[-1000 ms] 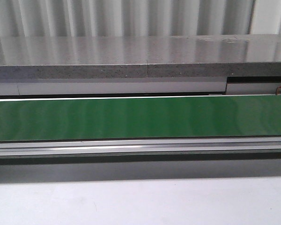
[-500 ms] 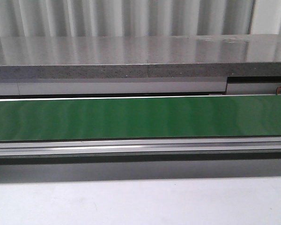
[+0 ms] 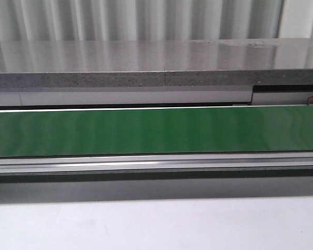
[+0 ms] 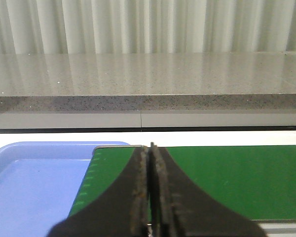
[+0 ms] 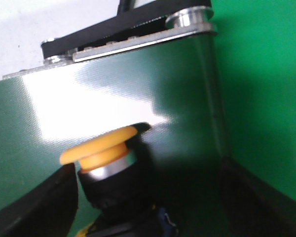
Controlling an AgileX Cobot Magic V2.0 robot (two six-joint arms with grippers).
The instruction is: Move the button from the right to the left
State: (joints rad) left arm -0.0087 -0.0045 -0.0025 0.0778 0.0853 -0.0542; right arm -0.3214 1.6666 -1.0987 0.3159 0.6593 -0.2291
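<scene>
The button [image 5: 106, 153] shows only in the right wrist view: an orange mushroom cap on a silver ring and black body, with a blue bit lower down. It rests tilted on the green belt [image 5: 113, 94]. My right gripper [image 5: 148, 168] is open around it. One finger [image 5: 44, 202] sits right beside the cap and the other [image 5: 259, 197] stands well apart. My left gripper [image 4: 151, 148] is shut with nothing in it, over the end of the green belt [image 4: 227, 177]. The front view shows no gripper and no button.
A blue tray [image 4: 34, 182] lies just past the belt's end by the left gripper. A black drive belt on metal pulleys is close ahead of the right gripper. A grey stone counter [image 3: 146, 62] runs behind the green belt [image 3: 156, 130], with a metal rail [image 3: 156, 164] in front.
</scene>
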